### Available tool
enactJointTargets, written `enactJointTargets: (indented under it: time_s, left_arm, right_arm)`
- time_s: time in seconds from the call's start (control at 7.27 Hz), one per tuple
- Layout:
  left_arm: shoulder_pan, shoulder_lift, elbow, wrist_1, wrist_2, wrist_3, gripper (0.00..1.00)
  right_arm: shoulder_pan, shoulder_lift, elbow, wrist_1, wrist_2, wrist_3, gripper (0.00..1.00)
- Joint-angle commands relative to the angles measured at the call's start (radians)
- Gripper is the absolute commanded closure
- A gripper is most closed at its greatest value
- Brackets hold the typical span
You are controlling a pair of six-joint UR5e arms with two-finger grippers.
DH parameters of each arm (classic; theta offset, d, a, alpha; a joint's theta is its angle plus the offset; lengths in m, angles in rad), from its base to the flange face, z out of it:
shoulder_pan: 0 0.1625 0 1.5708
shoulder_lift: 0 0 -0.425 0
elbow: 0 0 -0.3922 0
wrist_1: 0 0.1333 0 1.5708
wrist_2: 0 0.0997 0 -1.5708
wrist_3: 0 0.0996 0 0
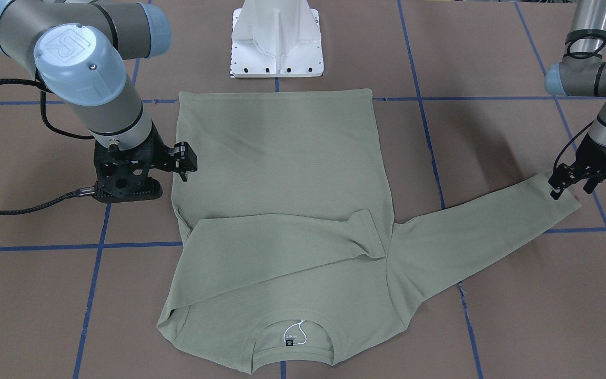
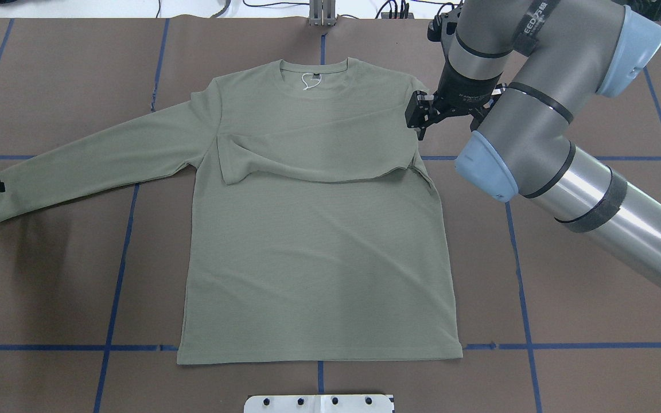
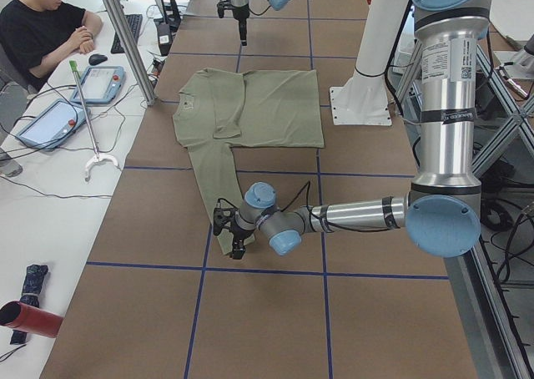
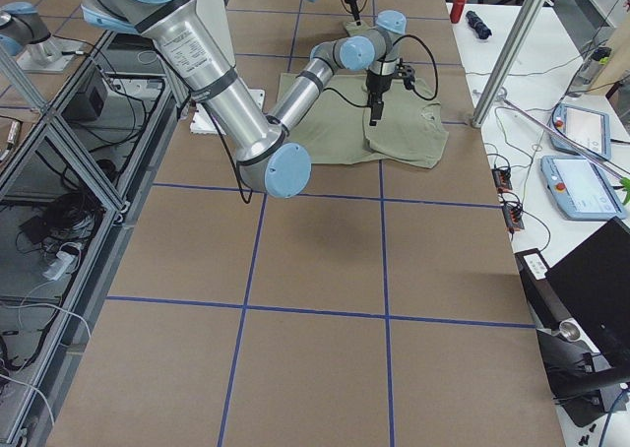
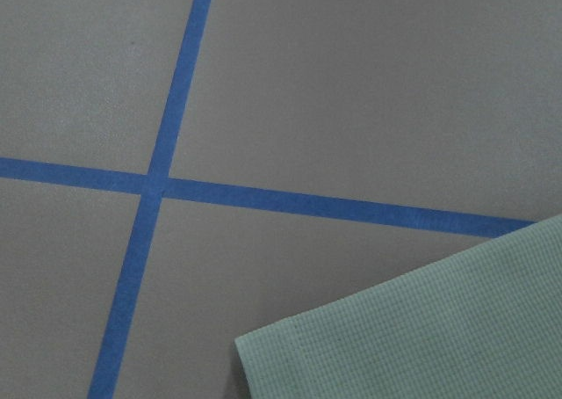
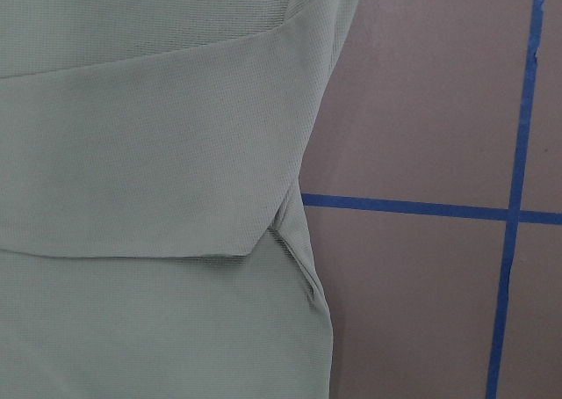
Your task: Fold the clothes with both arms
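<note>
Sage-green long-sleeved knit shirt [image 2: 319, 252] lies flat in the middle of the brown table marked with a blue tape grid [image 2: 566, 258]. Its hem is toward the white metal pedestal base [image 1: 276, 42] and its collar is on the far side from the robot. You can see the white string tag [image 2: 309, 81] and the black neck label [image 1: 289, 342] inside the collar. On the robot's right side, the folded sleeve [image 2: 307, 155] lies across the chest. The outstretched sleeve [image 2: 95, 155] runs flat along the table toward the robot's left. Locate the black two-finger left gripper [image 1: 558, 187] at the end of that sleeve, just over the cuff [image 5: 421, 329]. The left wrist view shows the cuff corner lying flat on the table, with no fingers in the picture. The left gripper's fingers stand wide apart. Locate the black two-finger right gripper [image 2: 420, 117] just beside the shirt's edge on the robot's right, near the shoulder and next to the sleeve fold. No cloth is lifted there. Its fingers are likewise wide apart, so treat the state as open.
</note>
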Motion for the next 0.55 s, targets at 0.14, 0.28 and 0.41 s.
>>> enactJointTargets:
  time_s: [0.14, 0.28, 0.41]
  left_arm:
    - [0.000, 0.002, 0.002, -0.001, -0.002, -0.005, 0.06]
    - [0.000, 0.002, 0.001, -0.001, -0.002, -0.006, 0.06]
    - [0.000, 0.002, -0.001, -0.001, -0.002, -0.008, 0.06]
  right_arm:
    - [-0.005, 0.003, 0.021, 0.001, 0.002, 0.010, 0.00]
    - [-0.005, 0.003, 0.021, 0.000, 0.001, 0.010, 0.00]
    - [-0.005, 0.003, 0.021, 0.000, 0.001, 0.010, 0.00]
